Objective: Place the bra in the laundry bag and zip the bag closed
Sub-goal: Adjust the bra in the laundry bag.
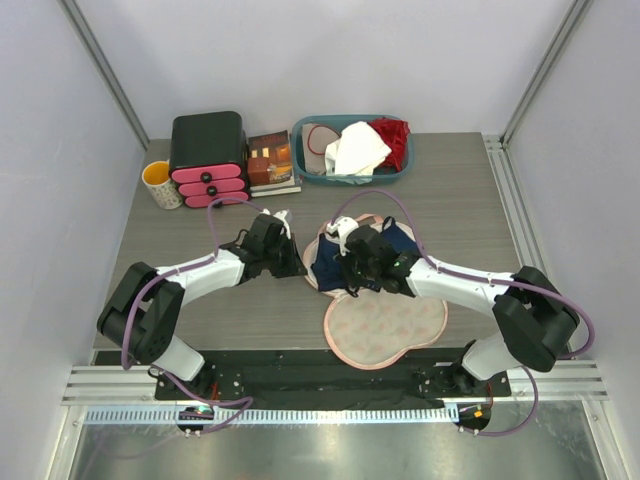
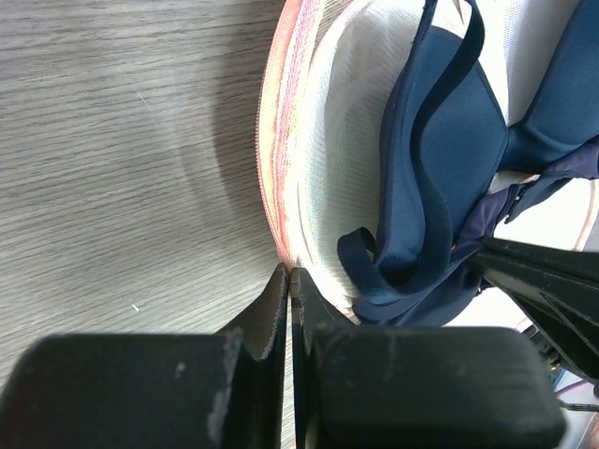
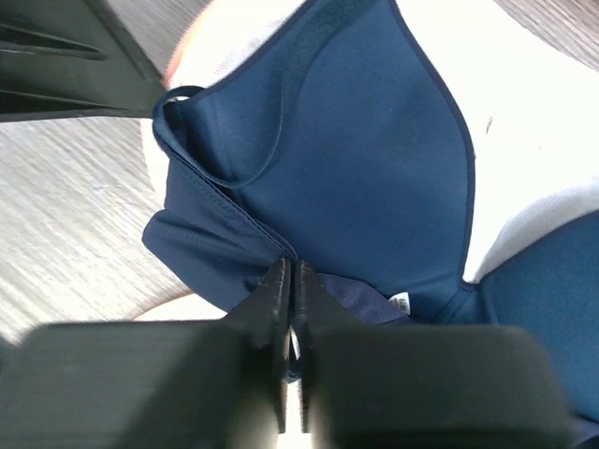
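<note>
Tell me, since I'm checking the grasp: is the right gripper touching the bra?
Touching. The right wrist view shows the right gripper shut, its tips pinching the lower navy edge of the bra, no gap.

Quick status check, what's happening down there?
Left gripper shut on laundry bag rim. Right gripper shut on bra, inside open bag. Nothing blocking.
</note>
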`<state>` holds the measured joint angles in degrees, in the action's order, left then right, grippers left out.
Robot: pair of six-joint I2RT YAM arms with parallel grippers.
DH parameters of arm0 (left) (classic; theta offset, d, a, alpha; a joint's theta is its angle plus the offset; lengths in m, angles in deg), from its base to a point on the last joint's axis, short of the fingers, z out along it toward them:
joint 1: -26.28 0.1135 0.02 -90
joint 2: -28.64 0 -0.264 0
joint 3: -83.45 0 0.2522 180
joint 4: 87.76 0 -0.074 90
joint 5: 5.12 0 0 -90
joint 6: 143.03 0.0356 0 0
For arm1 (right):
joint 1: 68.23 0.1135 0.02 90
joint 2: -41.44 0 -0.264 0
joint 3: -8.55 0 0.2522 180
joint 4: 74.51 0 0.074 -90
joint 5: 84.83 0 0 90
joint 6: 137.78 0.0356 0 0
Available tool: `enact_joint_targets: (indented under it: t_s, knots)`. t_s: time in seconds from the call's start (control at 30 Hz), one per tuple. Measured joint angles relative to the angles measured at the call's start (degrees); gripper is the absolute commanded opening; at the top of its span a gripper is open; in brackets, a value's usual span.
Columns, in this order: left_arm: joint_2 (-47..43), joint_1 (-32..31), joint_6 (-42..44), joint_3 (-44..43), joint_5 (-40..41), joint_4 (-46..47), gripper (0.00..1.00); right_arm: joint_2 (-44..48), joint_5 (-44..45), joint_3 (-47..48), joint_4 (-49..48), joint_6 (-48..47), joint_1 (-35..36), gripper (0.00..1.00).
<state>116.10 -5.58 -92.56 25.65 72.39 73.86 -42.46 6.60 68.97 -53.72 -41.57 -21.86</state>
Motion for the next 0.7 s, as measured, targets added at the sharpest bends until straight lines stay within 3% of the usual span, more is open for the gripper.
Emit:
enact_joint_targets:
  t_s: [0.07, 0.37, 0.57, 0.7]
  knots:
    - [0.0, 0.0, 0.0, 0.0, 0.0, 0.0, 0.00, 0.0, 1.0, 0.0, 0.5, 0.4, 0.0, 0.45]
    - [0.0, 0.0, 0.8, -0.2, 0.6, -0.4, 0.00, 2.9, 3.1, 0.0, 4.2, 6.7, -0.4, 0.72]
    - [0.0, 0.0, 1.0, -0.8, 1.2, -1.0, 0.00, 10.5, 10.0, 1.0, 8.0, 14.6, -2.1, 0.76]
    - [0.0, 0.0, 1.1, -0.8, 2.1, -1.7, 0.00, 12.4, 15.3, 2.6, 12.0, 21.3, -9.1, 0.77]
